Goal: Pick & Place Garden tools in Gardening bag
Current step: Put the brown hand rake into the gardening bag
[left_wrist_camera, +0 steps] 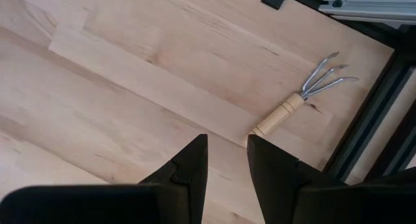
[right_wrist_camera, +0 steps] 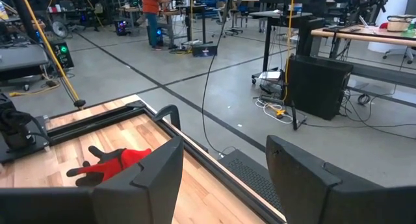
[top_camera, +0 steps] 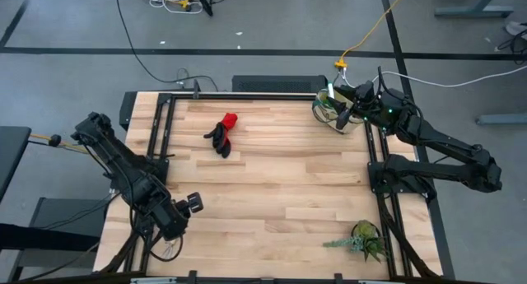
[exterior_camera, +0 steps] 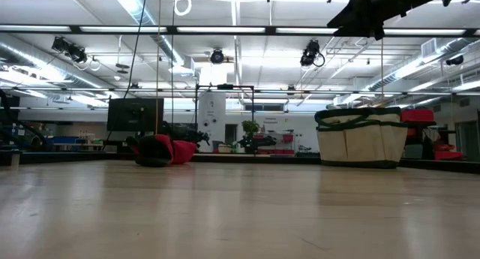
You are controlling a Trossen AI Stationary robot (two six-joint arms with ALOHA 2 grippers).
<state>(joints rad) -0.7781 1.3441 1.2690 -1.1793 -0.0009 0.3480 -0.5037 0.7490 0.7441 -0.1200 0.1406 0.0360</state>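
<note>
A small metal rake [left_wrist_camera: 296, 102] with a wooden handle lies flat on the table, beside the black frame rail [left_wrist_camera: 364, 130]. My left gripper [left_wrist_camera: 226, 152] hangs over the near left part of the table [top_camera: 174, 225], pointing down. It is open, with the end of the rake's handle just beyond its fingertips. The red-and-black gloves [top_camera: 222, 134] lie in a heap on the far left part of the table. The beige gardening bag [exterior_camera: 360, 135] with dark green trim stands upright at the far right corner [top_camera: 332, 113]. My right gripper [right_wrist_camera: 224, 165] stands open and level above the bag, holding nothing.
A leafy green plant [top_camera: 364, 239] lies at the near right corner. Black frame rails run along the table's left [top_camera: 160, 132] and right [top_camera: 372, 144] sides. Bare wood [top_camera: 280, 185] lies between the gloves, the bag and the plant.
</note>
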